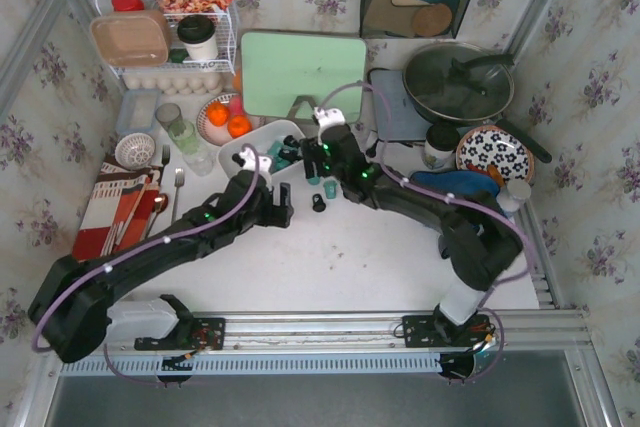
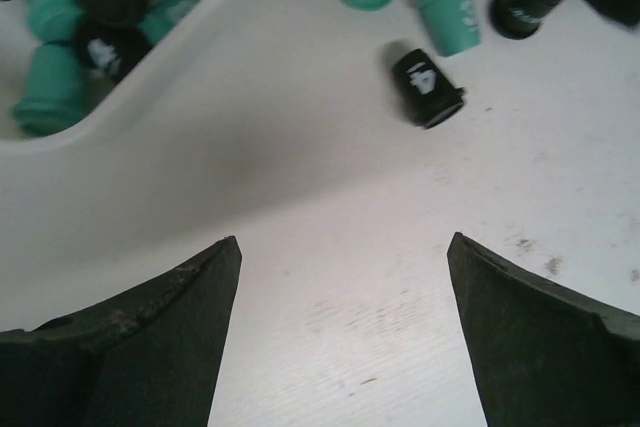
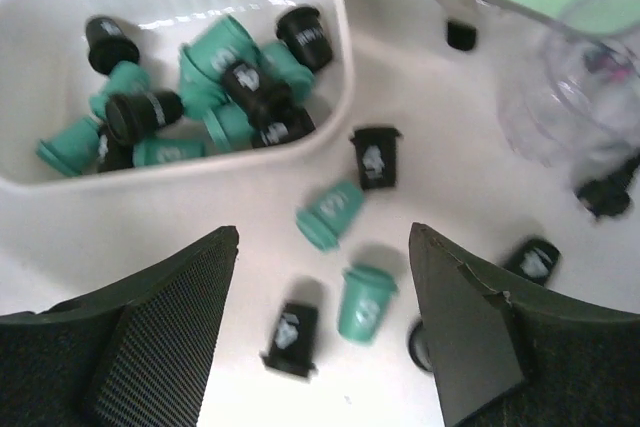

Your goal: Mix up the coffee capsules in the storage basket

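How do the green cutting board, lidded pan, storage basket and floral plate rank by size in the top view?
Green cutting board
Lidded pan
Then storage basket and floral plate, too alike to rank, basket partly hidden.

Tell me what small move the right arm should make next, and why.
Probably lower the right gripper onto the teal capsule lying between its open fingers and close. Several stray capsules sit on the table outside the storage basket, so they likely need returning.

Top external: high overhead, facing down. Wrist cameras: close, downward; both share storage basket (image 3: 338, 67) at 11 o'clock.
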You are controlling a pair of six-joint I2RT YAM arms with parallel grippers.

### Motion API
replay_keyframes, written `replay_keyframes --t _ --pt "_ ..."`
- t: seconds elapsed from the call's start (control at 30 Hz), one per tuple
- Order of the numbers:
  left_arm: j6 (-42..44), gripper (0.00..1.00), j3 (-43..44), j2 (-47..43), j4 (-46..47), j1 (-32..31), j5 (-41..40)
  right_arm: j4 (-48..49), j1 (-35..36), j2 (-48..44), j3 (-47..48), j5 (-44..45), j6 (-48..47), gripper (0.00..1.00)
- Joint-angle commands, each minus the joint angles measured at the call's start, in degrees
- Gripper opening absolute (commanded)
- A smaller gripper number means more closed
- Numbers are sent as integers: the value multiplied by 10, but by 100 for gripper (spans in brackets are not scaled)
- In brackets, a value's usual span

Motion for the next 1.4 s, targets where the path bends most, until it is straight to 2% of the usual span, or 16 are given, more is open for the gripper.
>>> replay_keyframes --t 0.0,0.1,0.2,0.37,0.47,0.77,1.37 --pt "-9 86 46 64 32 -18 42 45 0 -89 -104 47 -4 77" --pt "-20 85 92 115 20 -35 39 71 1 -157 -183 75 -4 76" --pt "-33 84 134 177 5 -51 18 138 1 -212 -266 117 -15 76" --pt "-87 79 228 272 -80 -68 -65 234 -1 -259 -370 191 -22 76" --pt "-101 73 274 321 -120 -69 -75 237 -4 -269 -377 184 -6 76" --pt "-128 69 338 397 -141 -71 -83 228 -4 -285 -380 154 15 76" --pt "-131 62 401 479 -174 -72 -120 222 -5 -298 -383 131 23 75"
